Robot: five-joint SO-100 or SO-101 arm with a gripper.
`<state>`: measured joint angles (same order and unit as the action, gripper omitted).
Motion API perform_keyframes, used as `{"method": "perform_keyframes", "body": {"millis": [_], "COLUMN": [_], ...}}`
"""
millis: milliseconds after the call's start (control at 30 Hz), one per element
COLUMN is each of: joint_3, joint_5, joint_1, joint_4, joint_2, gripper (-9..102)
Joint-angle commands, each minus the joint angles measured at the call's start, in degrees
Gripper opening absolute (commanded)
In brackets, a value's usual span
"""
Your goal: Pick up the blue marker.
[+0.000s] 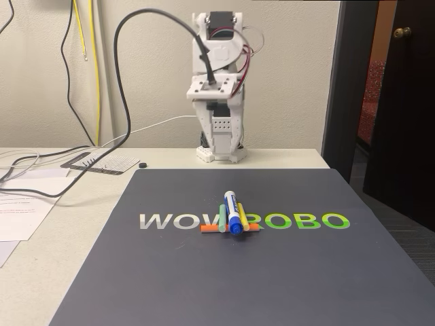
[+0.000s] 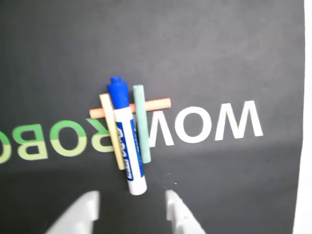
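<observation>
end effector (image 2: pixel 130 212) cropped, orange stick (image 2: pixel 156 105) partly covered

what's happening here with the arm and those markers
A small white arm stands folded at the back of the dark mat, not touching anything yet. The blue marker lies across an orange stick, between a yellow stick and a green stick. In the wrist view the end effector is open, apart from the marker's white end.
</observation>
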<state>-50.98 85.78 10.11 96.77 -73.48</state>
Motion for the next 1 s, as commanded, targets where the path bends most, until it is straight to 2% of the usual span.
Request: {"method": "perform_keyframes", "body": {"millis": [0,267,467,967], "joint_3": [2.5,2.5,2.5,2.5], "joint_5": [3.3,6.2,8.5,9.6], "joint_1": [-0.4,0.0,-0.1,0.4], "joint_4": [0.9,0.0,-1.8,-5.8], "joint_2": [0.4,4.7,7.3,14.4], "gripper": [26,26,30,30]}}
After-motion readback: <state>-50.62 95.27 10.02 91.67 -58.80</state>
